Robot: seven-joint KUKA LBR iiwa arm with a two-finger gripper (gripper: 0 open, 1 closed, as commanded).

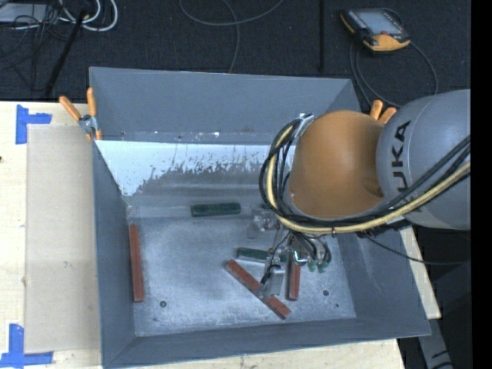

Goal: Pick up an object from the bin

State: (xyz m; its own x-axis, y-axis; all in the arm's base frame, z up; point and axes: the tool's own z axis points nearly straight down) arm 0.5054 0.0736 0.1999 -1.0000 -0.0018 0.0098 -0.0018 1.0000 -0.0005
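where the pincer hangs, brown sticks crowd close.

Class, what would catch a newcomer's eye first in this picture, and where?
The arm's orange wrist cover looms over the right half of the grey metal bin, its hand low over a slanting reddish-brown stick at front centre. A long reddish-brown stick lies along the left wall, a dark green bar near the back.

Dark carpeted floor ran across 12 o'clock; white and black cables lay at 11, orange-black handheld device at 1.
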